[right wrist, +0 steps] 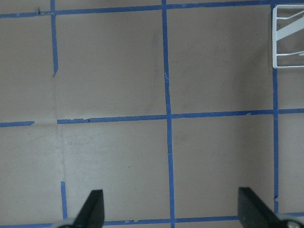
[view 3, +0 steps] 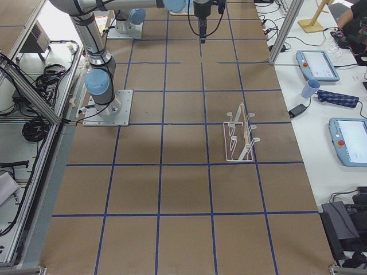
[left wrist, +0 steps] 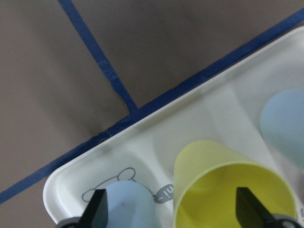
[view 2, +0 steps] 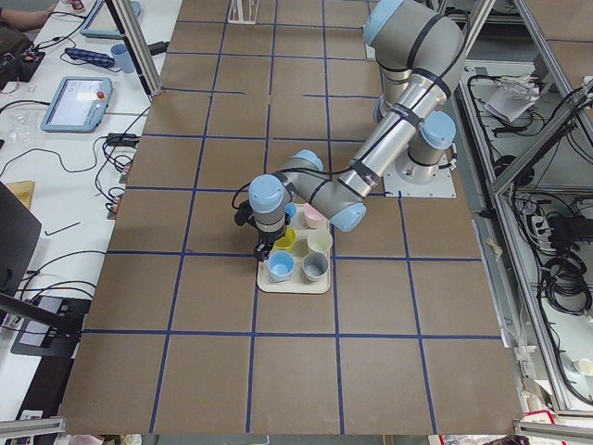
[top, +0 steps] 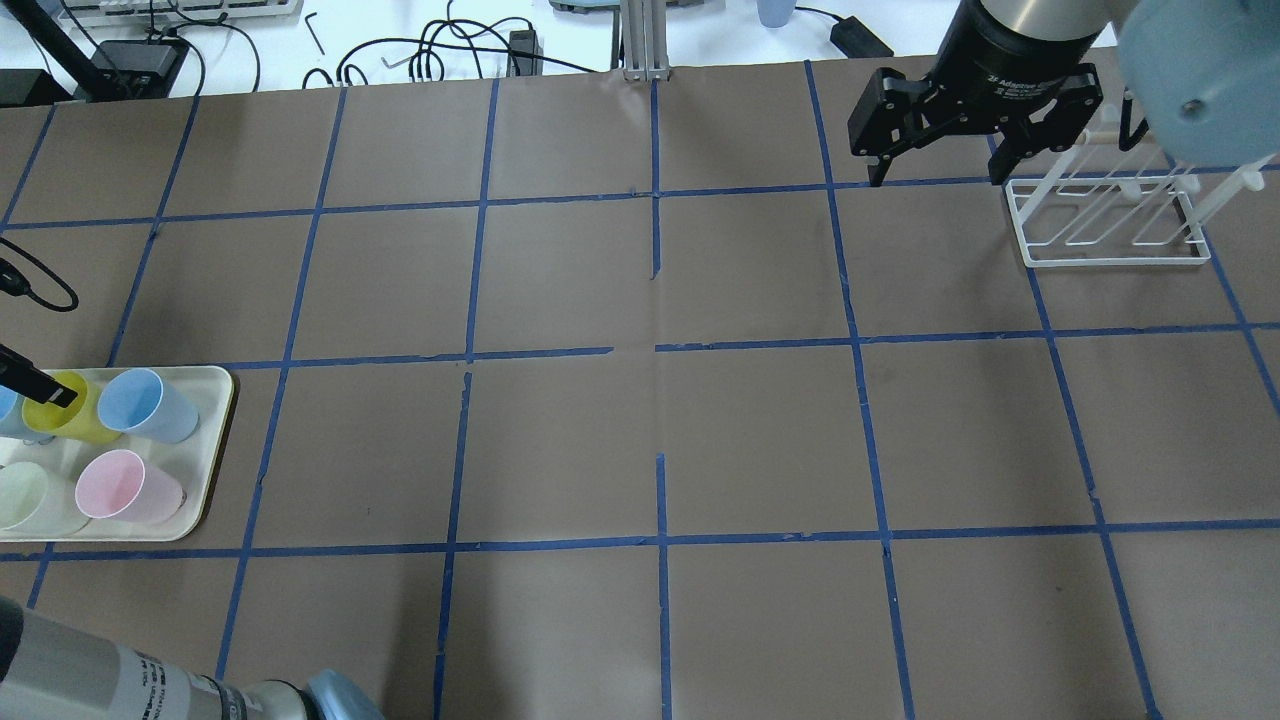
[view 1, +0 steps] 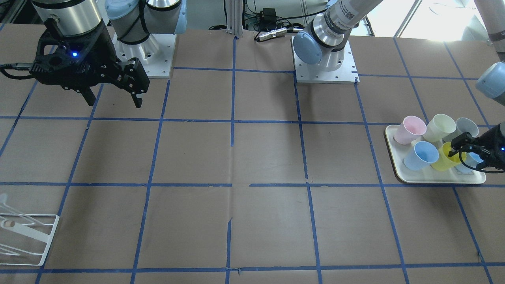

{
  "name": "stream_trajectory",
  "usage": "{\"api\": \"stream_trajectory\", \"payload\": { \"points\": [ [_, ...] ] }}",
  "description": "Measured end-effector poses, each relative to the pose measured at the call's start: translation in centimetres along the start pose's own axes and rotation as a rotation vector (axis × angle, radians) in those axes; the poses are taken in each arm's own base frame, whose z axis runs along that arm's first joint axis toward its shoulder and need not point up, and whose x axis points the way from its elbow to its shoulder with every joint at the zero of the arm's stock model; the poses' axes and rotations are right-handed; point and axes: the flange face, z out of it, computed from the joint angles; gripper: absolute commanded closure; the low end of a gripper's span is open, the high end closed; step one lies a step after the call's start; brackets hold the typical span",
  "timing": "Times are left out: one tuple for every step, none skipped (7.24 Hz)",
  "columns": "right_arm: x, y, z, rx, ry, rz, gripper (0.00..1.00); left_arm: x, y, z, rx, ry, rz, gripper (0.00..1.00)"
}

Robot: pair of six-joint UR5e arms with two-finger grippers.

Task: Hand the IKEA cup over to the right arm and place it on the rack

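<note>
The bright yellow IKEA cup (view 1: 442, 156) stands upright on the cream tray (view 1: 434, 179) among other cups. It also shows in the overhead view (top: 62, 415) and the left wrist view (left wrist: 223, 175). My left gripper (view 1: 470, 154) is open at the cup's mouth. In the left wrist view one fingertip (left wrist: 248, 205) is over the yellow cup's opening and the other (left wrist: 97, 209) is over a light blue cup (left wrist: 128, 204). My right gripper (top: 935, 170) is open and empty, high above the table beside the white wire rack (top: 1105, 215).
The tray also holds a pink cup (view 1: 410, 130), a pale cream cup (view 1: 440, 127), a grey-blue cup (view 1: 466, 126) and a light blue cup (view 1: 420, 155). The rack (view 1: 23, 236) stands at the far end of the brown, blue-taped table from the tray.
</note>
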Motion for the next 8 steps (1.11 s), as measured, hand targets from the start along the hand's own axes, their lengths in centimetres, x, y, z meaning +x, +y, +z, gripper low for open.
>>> {"api": "stream_trajectory", "payload": {
  "points": [
    [0.0, 0.0, 0.0, 0.0, 0.0, 0.0, 0.0, 0.08, -0.12, 0.18, 0.002, 0.004, -0.001, 0.27],
    [0.0, 0.0, 0.0, 0.0, 0.0, 0.0, 0.0, 0.07, -0.17, 0.39, 0.002, 0.007, -0.002, 0.4],
    [0.0, 0.0, 0.0, 0.0, -0.001, 0.0, 0.0, 0.09, -0.2, 0.52, 0.002, 0.01, -0.001, 0.58],
    [-0.01, 0.0, 0.0, 0.0, -0.001, 0.001, 0.0, 0.14, -0.22, 0.43, 0.003, 0.008, 0.0, 0.82],
    [0.0, 0.0, 0.0, 0.0, 0.0, 0.0, 0.0, 0.23, -0.26, 0.27, 0.003, 0.007, 0.001, 0.97],
    [0.0, 0.0, 0.0, 0.0, 0.0, 0.0, 0.0, 0.31, -0.29, 0.18, 0.003, 0.007, 0.002, 1.0],
    [0.0, 0.0, 0.0, 0.0, 0.0, 0.001, 0.0, 0.47, -0.26, 0.19, 0.003, 0.009, 0.003, 1.0],
    [0.0, 0.0, 0.0, 0.0, 0.0, 0.001, 0.0, 0.67, -0.21, 0.27, 0.003, 0.012, 0.002, 1.0]
  ]
}}
